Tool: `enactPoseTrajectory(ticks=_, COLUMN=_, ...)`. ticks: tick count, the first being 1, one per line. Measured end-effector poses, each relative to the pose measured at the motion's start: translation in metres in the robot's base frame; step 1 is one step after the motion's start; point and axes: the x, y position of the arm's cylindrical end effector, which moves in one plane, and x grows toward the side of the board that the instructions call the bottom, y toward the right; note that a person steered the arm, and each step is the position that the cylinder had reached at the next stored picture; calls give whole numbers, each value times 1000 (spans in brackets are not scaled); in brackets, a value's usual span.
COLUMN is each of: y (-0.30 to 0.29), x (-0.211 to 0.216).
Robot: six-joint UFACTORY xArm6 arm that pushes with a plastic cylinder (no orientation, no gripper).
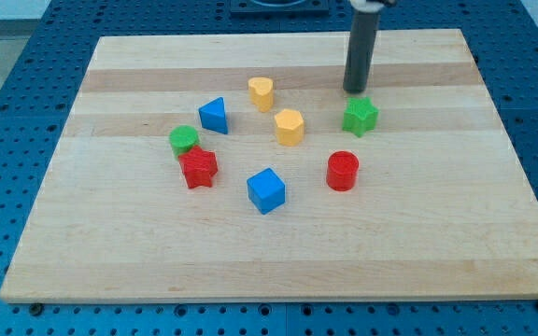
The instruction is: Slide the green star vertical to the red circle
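Note:
The green star (361,116) lies at the board's upper right. The red circle (342,171) sits below it, slightly to the view's left, with a gap between them. My tip (354,91) is just above the green star on its top-left side, very close to it or touching it.
A yellow hexagon (289,127) and a yellow heart (261,93) lie left of the star. A blue triangle (213,115), a green circle (184,140), a red star (198,168) and a blue cube (266,190) lie further left. The wooden board (437,243) rests on a blue pegboard.

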Motion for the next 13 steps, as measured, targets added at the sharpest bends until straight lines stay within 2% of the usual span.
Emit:
enactPoseTrajectory(ticks=1, y=0, x=38)
enactPoseTrajectory(ticks=4, y=-33, x=36)
enactPoseTrajectory(ticks=6, y=-26, x=40)
enactPoseTrajectory(ticks=8, y=-62, x=44)
enactPoseTrajectory(ticks=10, y=-57, x=96)
enactPoseTrajectory(ticks=11, y=-57, x=104)
enactPoseTrajectory(ticks=13, y=34, x=105)
